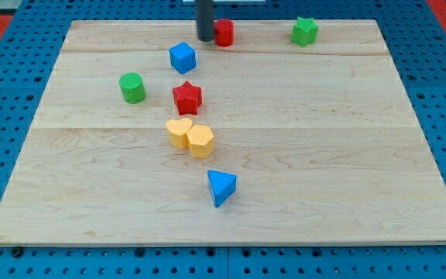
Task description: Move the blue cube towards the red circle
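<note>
Seven blocks dot the wooden board (347, 155). Nearest the bottom edge sits a blue triangle (221, 187); farther up, the blue cube (182, 57); by the top edge, my tip (206, 38), clawless, touches the red circle (224, 32).

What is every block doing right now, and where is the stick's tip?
my tip: beside the red circle's left
red circle: upright, near the top edge
blue cube: alone, untouched
red star: alone
green cylinder: upright
green star: alone
yellow heart: touching yellow hexagon
blue triangle: alone
</note>
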Available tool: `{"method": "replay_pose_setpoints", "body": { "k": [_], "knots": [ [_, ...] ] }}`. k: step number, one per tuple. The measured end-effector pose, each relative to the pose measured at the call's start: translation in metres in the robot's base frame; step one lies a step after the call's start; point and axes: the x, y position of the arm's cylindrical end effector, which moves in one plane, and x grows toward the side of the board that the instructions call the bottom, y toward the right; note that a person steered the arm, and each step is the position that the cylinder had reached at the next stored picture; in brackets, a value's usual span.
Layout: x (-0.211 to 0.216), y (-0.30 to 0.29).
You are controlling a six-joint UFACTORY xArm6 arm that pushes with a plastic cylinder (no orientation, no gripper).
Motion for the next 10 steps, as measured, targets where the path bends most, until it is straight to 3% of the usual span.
{"method": "replay_pose_setpoints", "body": {
  "k": [1, 2, 4, 5, 6, 10],
  "knots": [
    [-0.004, 0.072],
    [-0.004, 0.047],
    [0.003, -0.113],
    [0.063, -0.145],
    [0.084, -0.120],
    [0.020, 0.048]
  ]
}}
